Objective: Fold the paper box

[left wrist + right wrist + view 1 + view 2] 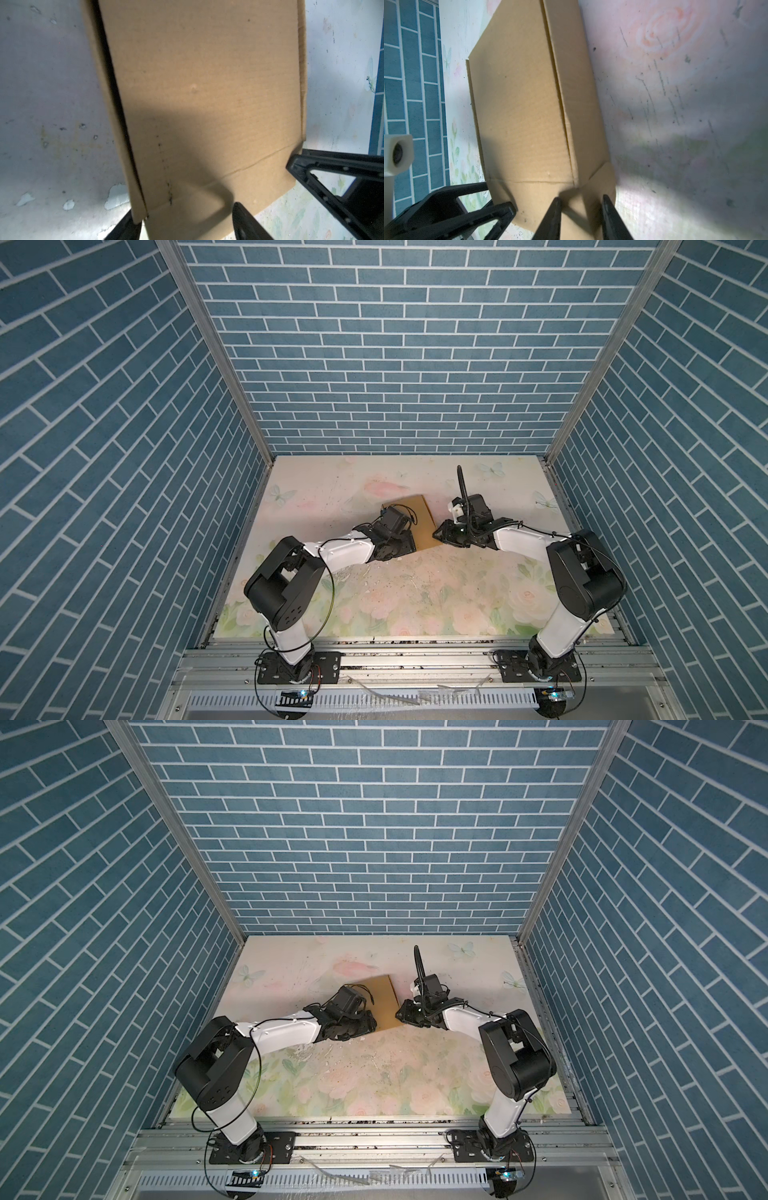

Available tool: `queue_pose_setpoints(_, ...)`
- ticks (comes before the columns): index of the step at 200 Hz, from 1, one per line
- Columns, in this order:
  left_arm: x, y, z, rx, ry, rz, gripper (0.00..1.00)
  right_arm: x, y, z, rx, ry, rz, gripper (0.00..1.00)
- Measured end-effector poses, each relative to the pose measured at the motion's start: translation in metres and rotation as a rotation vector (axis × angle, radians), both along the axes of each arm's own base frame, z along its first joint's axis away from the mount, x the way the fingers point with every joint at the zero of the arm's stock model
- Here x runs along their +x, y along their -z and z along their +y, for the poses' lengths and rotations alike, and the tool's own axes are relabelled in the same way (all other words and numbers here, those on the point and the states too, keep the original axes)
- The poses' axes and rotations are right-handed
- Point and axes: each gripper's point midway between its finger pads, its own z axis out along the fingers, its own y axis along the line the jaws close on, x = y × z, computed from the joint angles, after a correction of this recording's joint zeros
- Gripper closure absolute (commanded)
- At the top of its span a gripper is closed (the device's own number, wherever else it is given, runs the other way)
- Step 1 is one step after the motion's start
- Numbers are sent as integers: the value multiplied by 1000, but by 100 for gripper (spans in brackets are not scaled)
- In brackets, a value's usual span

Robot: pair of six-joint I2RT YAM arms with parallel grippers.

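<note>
Paper box (424, 526): plain brown, unprinted, a few faint dark specks.
Table (395, 601): pale floral print with pink roses, green leaves and light blue butterflies; grey scuffs and dark flecks.
Walls (395, 344): blue brick pattern, white mortar lines.
Arms (345, 549): white links, black joints.
Front rail (415, 659): silver.

A scuffed floral table (399, 601) sits inside blue brick-patterned walls (407, 344).
</note>
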Motion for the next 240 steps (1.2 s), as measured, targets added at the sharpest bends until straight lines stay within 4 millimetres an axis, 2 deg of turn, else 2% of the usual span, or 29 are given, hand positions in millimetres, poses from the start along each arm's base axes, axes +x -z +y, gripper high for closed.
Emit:
queue_pose_setpoints(167, 0, 4, 13, 11, 12, -1, 28, -3, 1, 1, -11, -25, -10, 64)
queue_pose_setpoints(240, -1, -14, 18, 2, 21, -46, 29, -5, -10, 0, -12, -35, -31, 64)
